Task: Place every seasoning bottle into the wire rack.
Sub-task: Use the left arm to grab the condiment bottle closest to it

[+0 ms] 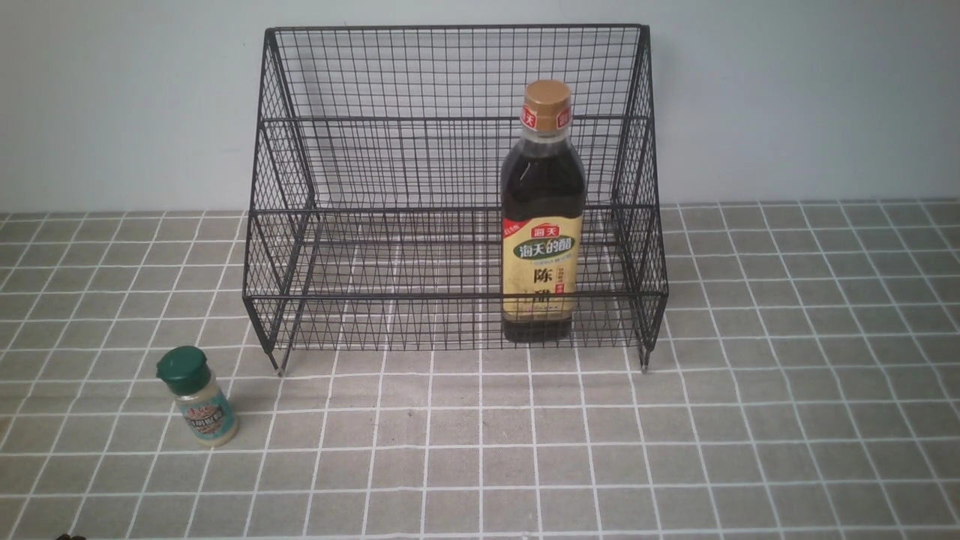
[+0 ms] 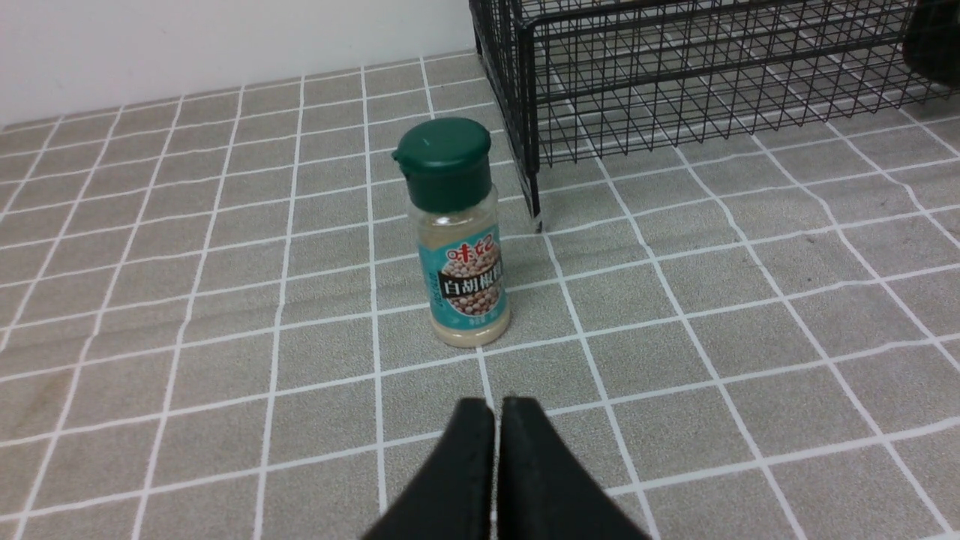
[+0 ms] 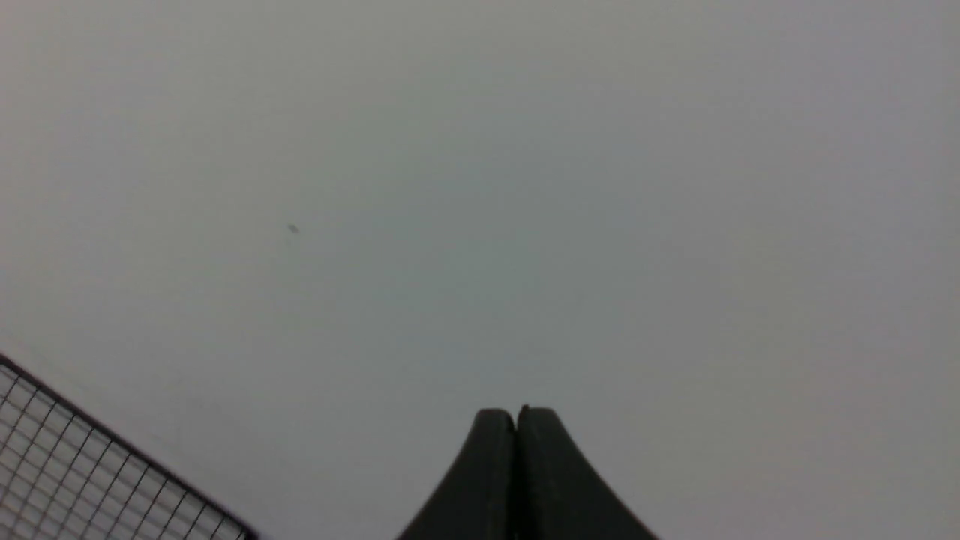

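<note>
black wire rack (image 1: 450, 127) on the tiled cloth (image 1: 750, 420) | dark vinegar bottle (image 1: 542, 225) upright in its lower tier, right side | green-capped white pepper jar (image 1: 201, 401) outside, near the front-left foot | left gripper (image 2: 495, 409) jaws pressed together, empty, jar just ahead of the tips, untouched | right gripper (image 3: 516, 416) jaws together, empty, facing the wall

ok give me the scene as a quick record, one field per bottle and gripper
tall bottle: upright inside the wire rack, lower tier, right side
small jar: upright on the tablecloth, outside the rack, near its front left foot
left gripper: shut, empty, pointed at the small jar
right gripper: shut, empty, facing the wall
remaining: small jar
</note>
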Robot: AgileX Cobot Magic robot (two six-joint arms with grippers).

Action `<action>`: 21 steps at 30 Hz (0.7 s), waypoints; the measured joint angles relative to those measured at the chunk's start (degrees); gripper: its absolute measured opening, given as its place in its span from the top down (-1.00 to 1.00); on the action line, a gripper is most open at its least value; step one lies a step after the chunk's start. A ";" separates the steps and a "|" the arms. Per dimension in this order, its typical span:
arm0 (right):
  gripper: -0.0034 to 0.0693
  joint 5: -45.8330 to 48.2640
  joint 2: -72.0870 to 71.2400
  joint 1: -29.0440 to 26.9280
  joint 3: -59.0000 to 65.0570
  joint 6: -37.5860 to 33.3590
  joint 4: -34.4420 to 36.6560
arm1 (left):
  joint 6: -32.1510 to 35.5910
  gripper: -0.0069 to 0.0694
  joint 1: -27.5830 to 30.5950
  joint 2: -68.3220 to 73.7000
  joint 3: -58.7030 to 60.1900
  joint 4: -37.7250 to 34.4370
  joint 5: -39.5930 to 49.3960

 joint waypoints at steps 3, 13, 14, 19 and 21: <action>0.94 4.19 -3.34 0.00 6.30 -5.57 15.81 | 0.00 0.84 0.00 0.00 0.00 0.00 0.00; 0.94 31.56 -4.05 0.00 14.65 -45.91 51.91 | 0.00 0.84 0.00 0.00 0.00 0.00 0.04; 0.94 32.16 -4.05 0.00 14.65 -46.32 53.03 | 0.00 0.84 0.00 0.00 0.00 0.00 0.04; 0.94 34.30 -4.61 0.00 14.84 -62.45 89.81 | 0.00 0.84 0.00 0.00 0.00 0.00 0.04; 0.94 29.23 -5.81 0.00 14.84 -68.93 99.62 | 0.00 0.84 0.00 0.00 0.00 0.00 0.04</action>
